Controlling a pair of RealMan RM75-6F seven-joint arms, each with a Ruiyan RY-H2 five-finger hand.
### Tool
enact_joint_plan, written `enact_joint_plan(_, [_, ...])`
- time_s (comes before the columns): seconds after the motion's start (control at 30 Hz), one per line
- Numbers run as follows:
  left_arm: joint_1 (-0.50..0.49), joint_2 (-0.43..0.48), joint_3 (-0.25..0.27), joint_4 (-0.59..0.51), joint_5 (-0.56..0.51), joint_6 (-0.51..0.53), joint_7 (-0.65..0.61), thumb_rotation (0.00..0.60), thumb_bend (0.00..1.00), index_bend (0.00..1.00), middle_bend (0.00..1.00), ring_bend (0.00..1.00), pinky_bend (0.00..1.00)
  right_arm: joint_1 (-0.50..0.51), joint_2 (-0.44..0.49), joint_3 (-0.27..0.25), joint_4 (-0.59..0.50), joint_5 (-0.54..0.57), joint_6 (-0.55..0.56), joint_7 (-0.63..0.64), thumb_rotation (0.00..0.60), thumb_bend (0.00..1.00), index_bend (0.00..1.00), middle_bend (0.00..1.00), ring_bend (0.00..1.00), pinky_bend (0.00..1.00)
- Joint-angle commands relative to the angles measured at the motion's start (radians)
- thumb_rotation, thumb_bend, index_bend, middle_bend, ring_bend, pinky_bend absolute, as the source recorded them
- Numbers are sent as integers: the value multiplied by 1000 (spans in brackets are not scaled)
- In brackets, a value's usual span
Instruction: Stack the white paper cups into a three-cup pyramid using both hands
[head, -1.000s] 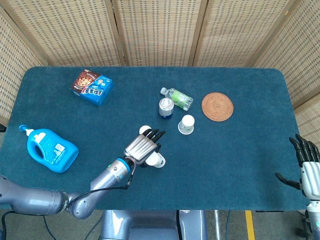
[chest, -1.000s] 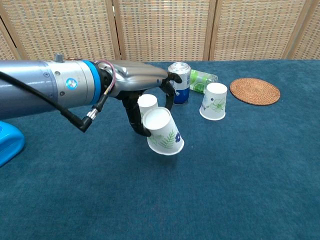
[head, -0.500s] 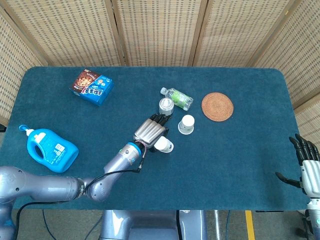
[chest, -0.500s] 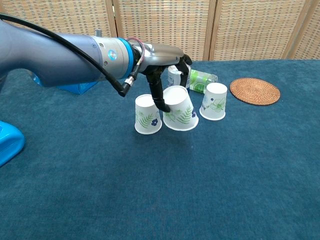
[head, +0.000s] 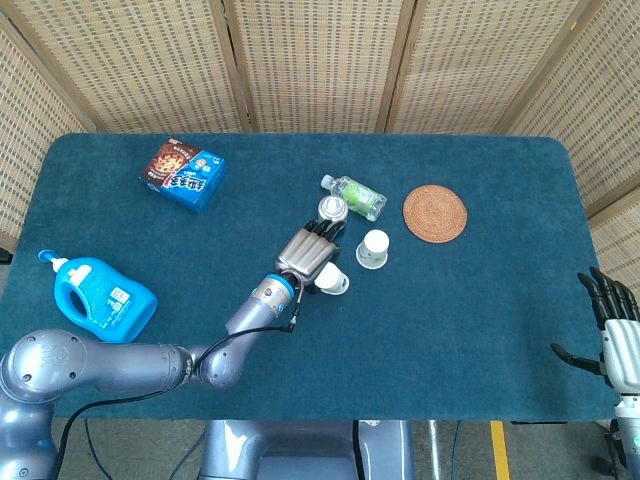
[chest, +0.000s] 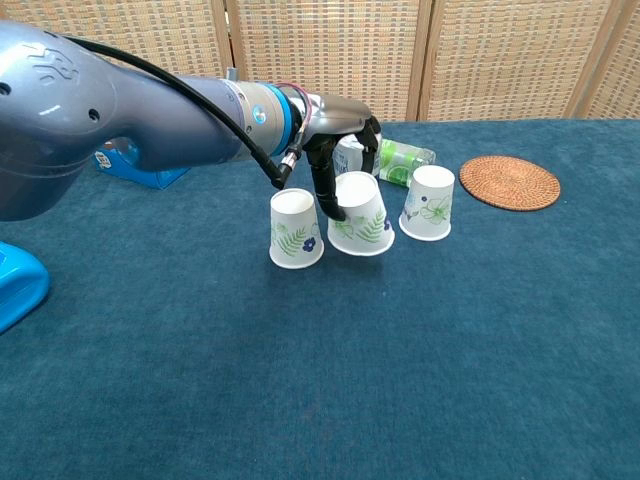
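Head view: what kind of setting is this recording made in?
Probably a staged indoor test area, not a home. A table covered in dark teal cloth stands before woven wicker folding screens, with unrelated props laid out: a blue detergent bottle, a snack box, a round woven coaster.

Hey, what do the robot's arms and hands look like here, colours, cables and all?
The left arm is a smooth, rounded grey-silver tube with a bright blue ring at the wrist and a thin black cable looping alongside it. The left hand has a silver metallic back and black fingers. The right hand, at the frame's edge, also shows black fingers on a pale grey body.
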Motion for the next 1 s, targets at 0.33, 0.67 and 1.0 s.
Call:
enact_joint_plan(0.33, [-20, -47, 9, 104, -40, -22, -12, 600, 234, 464, 0, 0, 97, 3, 1, 0, 6, 6, -12, 15, 600, 130, 51, 0, 0, 79])
enact_joint_plan(0.67, [-20, -102, 9, 201, -38, -49, -41, 600, 233, 414, 0, 0, 89, 8, 2, 0, 9, 9, -23, 21, 600, 126, 50, 0, 0, 79])
enact_joint_plan(1.0, [2, -101, 7, 198, -16, -13, -51, 600, 221, 149, 0, 0, 23, 7, 2, -1, 9, 8, -20, 22, 600, 126, 50, 0, 0, 79])
